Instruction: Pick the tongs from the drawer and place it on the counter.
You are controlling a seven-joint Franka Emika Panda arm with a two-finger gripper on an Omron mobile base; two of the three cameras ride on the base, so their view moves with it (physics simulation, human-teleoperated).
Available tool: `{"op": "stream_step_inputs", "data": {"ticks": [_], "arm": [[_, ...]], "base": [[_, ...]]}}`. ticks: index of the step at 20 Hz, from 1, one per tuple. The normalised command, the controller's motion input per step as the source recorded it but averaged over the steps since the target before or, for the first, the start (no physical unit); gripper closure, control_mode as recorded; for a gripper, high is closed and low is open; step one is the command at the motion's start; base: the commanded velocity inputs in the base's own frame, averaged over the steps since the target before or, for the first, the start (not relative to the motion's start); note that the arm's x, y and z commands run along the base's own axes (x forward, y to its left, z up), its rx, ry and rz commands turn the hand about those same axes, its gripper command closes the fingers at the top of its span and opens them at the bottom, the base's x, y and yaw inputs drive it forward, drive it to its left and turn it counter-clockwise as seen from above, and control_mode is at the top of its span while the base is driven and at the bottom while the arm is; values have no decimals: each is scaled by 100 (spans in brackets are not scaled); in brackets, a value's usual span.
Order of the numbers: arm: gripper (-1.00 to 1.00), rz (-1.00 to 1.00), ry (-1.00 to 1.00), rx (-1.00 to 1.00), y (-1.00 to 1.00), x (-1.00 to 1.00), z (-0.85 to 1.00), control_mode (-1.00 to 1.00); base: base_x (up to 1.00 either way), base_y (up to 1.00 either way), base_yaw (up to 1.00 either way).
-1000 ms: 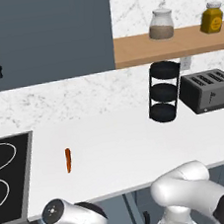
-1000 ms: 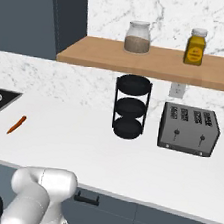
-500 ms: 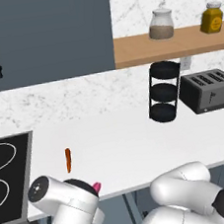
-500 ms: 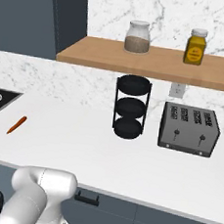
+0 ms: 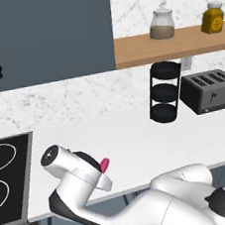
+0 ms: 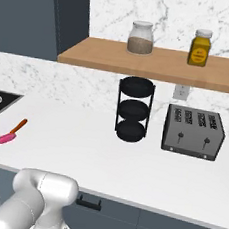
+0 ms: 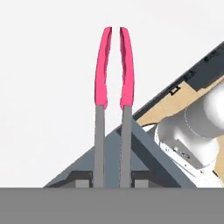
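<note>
The tongs [image 7: 113, 70] have grey handles and bright pink tips, and they point away from the hand over the white counter [image 7: 43, 87]. My gripper [image 7: 112, 177] is shut on the grey handles, one dark finger on each side. From the left base, the pink tip [image 5: 105, 164] pokes out past the white hand just above the counter [image 5: 137, 131] near its front edge. In the right base view the tongs [image 6: 5, 138] hover at the far left over the counter [image 6: 83, 143], close to the hob side.
A short orange stick [image 6: 18, 125] lies on the counter just beyond the tongs. The open drawer [image 7: 183, 100] shows its tan inside below the counter edge. A black hob [image 5: 7, 177] is at the left. A black tiered stand [image 5: 164, 92] and toaster [image 5: 210, 90] stand at the back right.
The arm has risen from below the counter edge, carrying the tongs up and forward. Their pink tip now hangs over the counter's front instead of beside its edge.
</note>
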Motion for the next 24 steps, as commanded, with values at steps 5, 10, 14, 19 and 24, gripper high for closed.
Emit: {"op": "stream_step_inputs", "data": {"ticks": [5, 10, 14, 19, 24], "arm": [[100, 0, 3, 0, -100, 100, -2, -100], [100, 2, 3, 11, -100, 100, -15, -100], [100, 1, 3, 4, -35, 97, -51, -100], [100, 5, 0, 6, -46, 98, -44, -100], [100, 8, 0, 7, -3, 67, -23, -100]], "base": [[0, 0, 0], [0, 0, 0], [0, 0, 0], [0, 0, 0], [0, 0, 0]]}}
